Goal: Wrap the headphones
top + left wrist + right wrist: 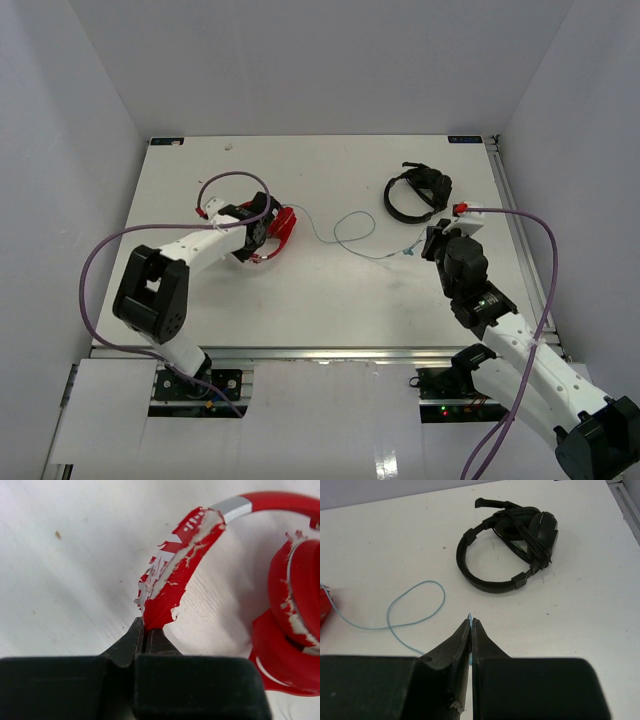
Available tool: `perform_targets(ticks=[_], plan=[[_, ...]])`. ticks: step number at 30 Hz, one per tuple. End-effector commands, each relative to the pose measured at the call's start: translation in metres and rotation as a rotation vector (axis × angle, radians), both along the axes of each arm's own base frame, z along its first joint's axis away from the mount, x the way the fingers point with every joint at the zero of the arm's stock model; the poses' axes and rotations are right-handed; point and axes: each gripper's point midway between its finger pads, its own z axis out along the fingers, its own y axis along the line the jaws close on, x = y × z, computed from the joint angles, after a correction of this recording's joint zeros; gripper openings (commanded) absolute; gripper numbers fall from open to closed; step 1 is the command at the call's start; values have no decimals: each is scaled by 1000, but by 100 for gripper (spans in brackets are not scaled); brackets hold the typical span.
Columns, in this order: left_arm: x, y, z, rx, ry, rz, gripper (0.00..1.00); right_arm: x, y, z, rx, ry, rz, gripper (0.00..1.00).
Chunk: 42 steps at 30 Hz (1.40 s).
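Note:
The red headphones lie on the white table at the left. In the left wrist view their peeling red headband runs up from my left gripper, which is shut on its lower end; the red earcups sit at the right. The thin pale blue cable runs from the headphones in a loop toward my right gripper. In the right wrist view the cable loop lies left, and my right gripper is shut on the cable's end, a blue bit showing between the tips.
Black headphones lie at the back right, just beyond my right gripper, also in the right wrist view. Purple arm cables arc over both sides. The table's right rail is close to the right arm.

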Motion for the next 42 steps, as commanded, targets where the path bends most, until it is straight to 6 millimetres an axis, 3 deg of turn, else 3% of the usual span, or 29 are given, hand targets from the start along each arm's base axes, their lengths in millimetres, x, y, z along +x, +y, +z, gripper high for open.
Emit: perform_targets(ticks=[1,3,6,11,12,17,19,21,23,28,32,35,42], plan=[[16,-5,46,139,-61,-375,0,3,-9,14,37,-16,-66,10],[21,-20,71,121,-155,-521,0,1,-10,12,46,-6,-77,27],[16,-25,83,145,-190,-644,0,-1,-5,11,50,3,-47,55],[5,-35,103,149,-254,-717,0,-3,13,8,15,51,67,75],[3,-41,103,142,-256,-738,0,-2,17,15,17,43,90,76],[-1,-53,112,159,-270,-797,0,-24,93,38,5,-38,562,74],[-5,-59,117,124,-293,-821,0,-32,115,47,8,-101,700,73],[-10,-66,131,71,-341,-848,0,-54,146,49,18,-164,935,71],[-16,-68,151,37,-403,-866,0,-65,162,47,-6,-237,1077,70],[-33,-66,206,-12,-531,-891,0,-97,179,33,-26,-348,1311,70],[-38,-60,229,4,-552,-893,0,-118,183,44,-32,-483,1399,70],[-41,-57,238,2,-571,-885,0,-120,188,45,-79,-529,1422,70],[-48,-60,276,-37,-659,-901,0,-96,197,43,-149,-587,1342,68]])
